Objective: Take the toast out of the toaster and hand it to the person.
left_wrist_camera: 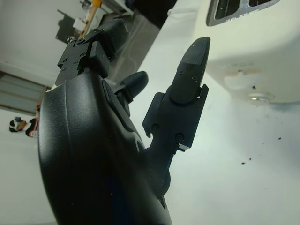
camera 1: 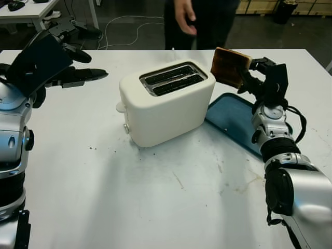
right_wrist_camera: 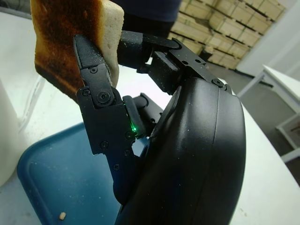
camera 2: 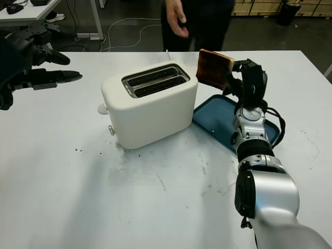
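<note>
right hand [camera 1: 254, 78] holding toast [camera 1: 229, 66] above blue tray [camera 1: 233, 116], beside toaster [camera 1: 166, 104]

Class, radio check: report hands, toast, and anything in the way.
Right hand shut on toast, raised above blue tray. Left hand open, left of toaster. Person's hand beyond table, path open.

The toaster [camera 1: 166, 104] is set mid-tabletop [camera 1: 155, 197], with the tray [camera 1: 236, 116] just beside it on the right. The toast [camera 1: 230, 66] is held above the tray by the right robot hand [camera 1: 259, 78]. A person [camera 1: 199, 21] is placed behind the tabletop. The left robot hand [camera 1: 62, 57] is raised at far left.
</note>
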Tool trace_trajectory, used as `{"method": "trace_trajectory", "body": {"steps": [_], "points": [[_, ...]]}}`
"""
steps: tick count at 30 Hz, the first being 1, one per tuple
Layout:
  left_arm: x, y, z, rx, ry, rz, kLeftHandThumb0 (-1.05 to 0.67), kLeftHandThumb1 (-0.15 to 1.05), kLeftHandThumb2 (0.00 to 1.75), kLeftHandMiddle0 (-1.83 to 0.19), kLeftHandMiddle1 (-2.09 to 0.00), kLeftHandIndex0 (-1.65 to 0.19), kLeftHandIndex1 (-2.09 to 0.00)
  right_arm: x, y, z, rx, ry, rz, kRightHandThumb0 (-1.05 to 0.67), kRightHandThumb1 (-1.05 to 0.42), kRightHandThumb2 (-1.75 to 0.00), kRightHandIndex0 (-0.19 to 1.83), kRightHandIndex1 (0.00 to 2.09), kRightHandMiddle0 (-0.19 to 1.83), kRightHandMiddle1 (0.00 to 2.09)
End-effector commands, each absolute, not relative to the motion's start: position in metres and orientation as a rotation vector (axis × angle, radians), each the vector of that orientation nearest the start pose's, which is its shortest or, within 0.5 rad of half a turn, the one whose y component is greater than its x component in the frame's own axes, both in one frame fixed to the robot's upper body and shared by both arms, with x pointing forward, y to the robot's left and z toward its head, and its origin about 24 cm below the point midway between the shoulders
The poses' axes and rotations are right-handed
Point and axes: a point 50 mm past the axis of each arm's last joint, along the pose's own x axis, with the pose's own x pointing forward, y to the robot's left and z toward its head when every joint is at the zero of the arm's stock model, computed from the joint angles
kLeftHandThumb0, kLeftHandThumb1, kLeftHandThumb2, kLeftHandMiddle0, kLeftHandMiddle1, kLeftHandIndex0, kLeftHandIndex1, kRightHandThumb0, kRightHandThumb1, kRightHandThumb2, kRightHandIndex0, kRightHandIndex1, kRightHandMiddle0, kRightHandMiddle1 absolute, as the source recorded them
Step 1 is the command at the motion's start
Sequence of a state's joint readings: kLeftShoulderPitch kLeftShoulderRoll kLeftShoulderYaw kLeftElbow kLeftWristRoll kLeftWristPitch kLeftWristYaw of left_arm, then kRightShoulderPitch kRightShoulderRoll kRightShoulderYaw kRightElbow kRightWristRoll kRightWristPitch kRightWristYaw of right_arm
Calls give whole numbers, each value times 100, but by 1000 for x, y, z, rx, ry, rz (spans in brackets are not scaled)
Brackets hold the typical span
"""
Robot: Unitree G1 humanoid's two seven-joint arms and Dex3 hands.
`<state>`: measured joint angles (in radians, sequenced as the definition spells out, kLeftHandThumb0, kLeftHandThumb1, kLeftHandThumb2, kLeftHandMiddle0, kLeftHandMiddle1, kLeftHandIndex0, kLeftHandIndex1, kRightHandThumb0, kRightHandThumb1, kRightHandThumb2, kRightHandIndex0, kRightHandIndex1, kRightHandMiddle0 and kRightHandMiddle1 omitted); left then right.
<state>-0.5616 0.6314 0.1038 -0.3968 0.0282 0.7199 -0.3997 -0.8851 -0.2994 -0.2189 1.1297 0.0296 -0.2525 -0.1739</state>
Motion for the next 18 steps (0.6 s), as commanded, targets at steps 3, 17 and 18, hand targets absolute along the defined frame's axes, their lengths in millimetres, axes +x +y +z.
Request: {"method": "trace_trajectory", "body": {"steps": [3, 17, 18], "points": [[292, 213, 251, 596, -176, -147, -29, 80, 0, 0, -132, -8, -89, 393, -231, 121, -91, -78, -350, -41, -92, -1, 108, 164, 98, 148], [292, 212, 251, 613, -177, -147, -30, 81, 0, 0, -132, -8, -90, 399, -227, 130, -105, -52, -411, -43, -90, 0, 100, 175, 97, 140], [292, 212, 251, 613, -177, -147, -30, 81, 0, 0, -132, -8, -90, 399, -227, 130, -107, -54, -409, -43, -90, 0, 101, 175, 98, 142]]}}
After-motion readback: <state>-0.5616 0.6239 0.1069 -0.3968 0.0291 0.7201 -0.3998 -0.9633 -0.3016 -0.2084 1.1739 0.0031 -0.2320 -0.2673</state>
